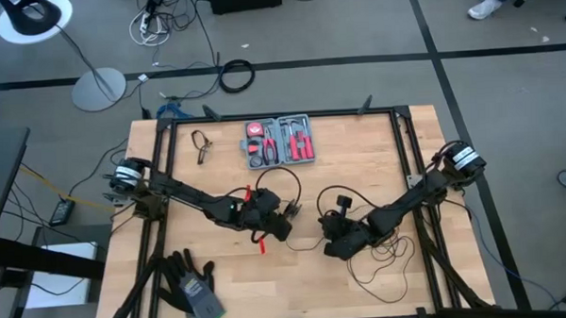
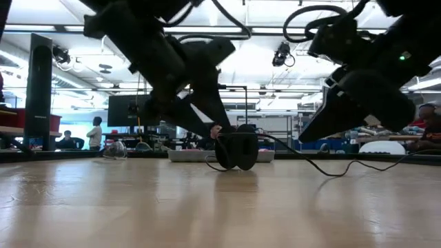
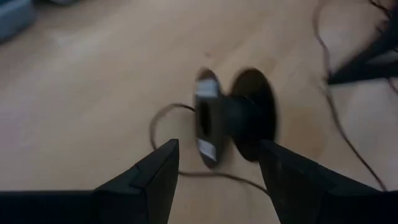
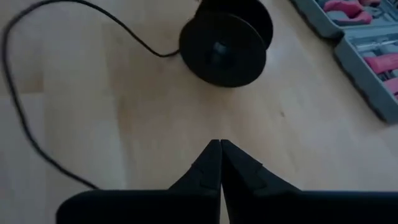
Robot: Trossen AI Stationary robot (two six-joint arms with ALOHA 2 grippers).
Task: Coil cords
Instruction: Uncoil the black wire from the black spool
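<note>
on the bench (image 1: 377,146) the cord (image 4: 37,118) lay loose, its spool-like disc (image 3: 233,118) on edge between the arms. the left hand (image 3: 217,171), spread wide, sat just short of it; best to close squarely on the hub. the right hand (image 4: 219,163) was pinched empty nearby.

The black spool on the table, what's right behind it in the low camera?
Behind the spool lies the grey tool kit, flat on the table. Its middle is covered by the spool, and its contents cannot be seen from there.
</note>
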